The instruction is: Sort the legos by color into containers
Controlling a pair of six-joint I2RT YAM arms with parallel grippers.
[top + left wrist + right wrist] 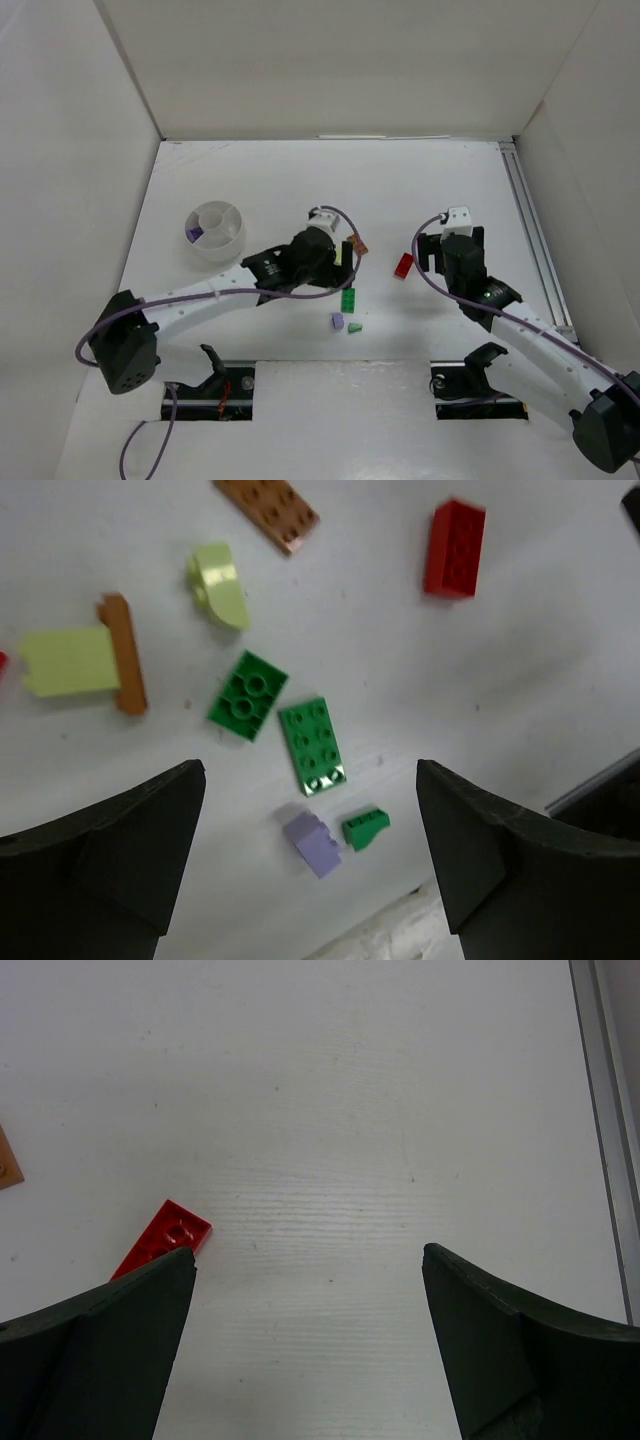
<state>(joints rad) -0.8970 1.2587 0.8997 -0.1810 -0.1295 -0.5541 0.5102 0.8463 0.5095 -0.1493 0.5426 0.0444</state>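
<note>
The legos lie mid-table. In the left wrist view I see a green flat brick (312, 745), a green square brick (247, 695), a purple brick (311, 843), a small green piece (365, 827), pale green bricks (220, 585), orange-brown bricks (267, 510) and a red brick (454, 548). My left gripper (310, 810) is open and empty above the green and purple bricks (337, 321). My right gripper (308, 1260) is open and empty, with the red brick (165, 1238) by its left finger. The round white container (237, 240) stands at the left with a purple brick (194, 234) in it.
White walls close in the table on three sides. A metal rail (530, 230) runs along the right edge and also shows in the right wrist view (605, 1110). The left arm (200, 295) stretches from its base toward the bricks.
</note>
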